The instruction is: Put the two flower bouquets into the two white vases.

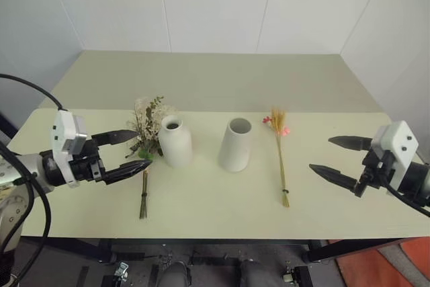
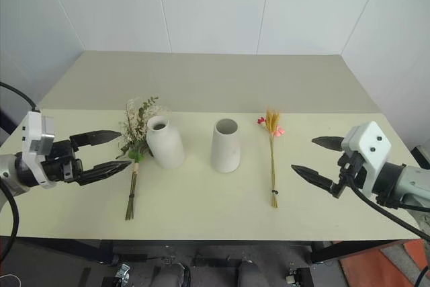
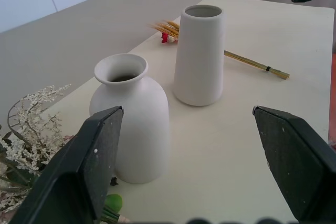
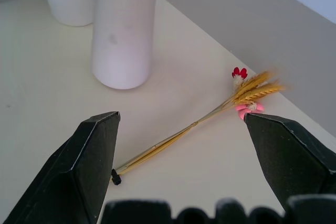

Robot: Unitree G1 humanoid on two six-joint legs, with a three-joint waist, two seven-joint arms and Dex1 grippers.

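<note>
Both bouquets (image 1: 145, 140) lie beside upright vases (image 1: 175, 141).

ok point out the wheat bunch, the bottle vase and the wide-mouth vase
wheat bunch (image 2: 273, 159): right eye view, middle of its stalks.
bottle vase (image 2: 165, 146): right eye view, its rounded body.
wide-mouth vase (image 2: 225, 147): right eye view, its side wall.

bouquets (image 1: 145, 140) flat, white vases (image 1: 176, 141) upright

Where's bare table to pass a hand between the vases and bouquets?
Bare gaps: between tapered vase and wheat bunch, and the front strip of the table. Crowded: bushy bouquet touches the bottle vase.
</note>
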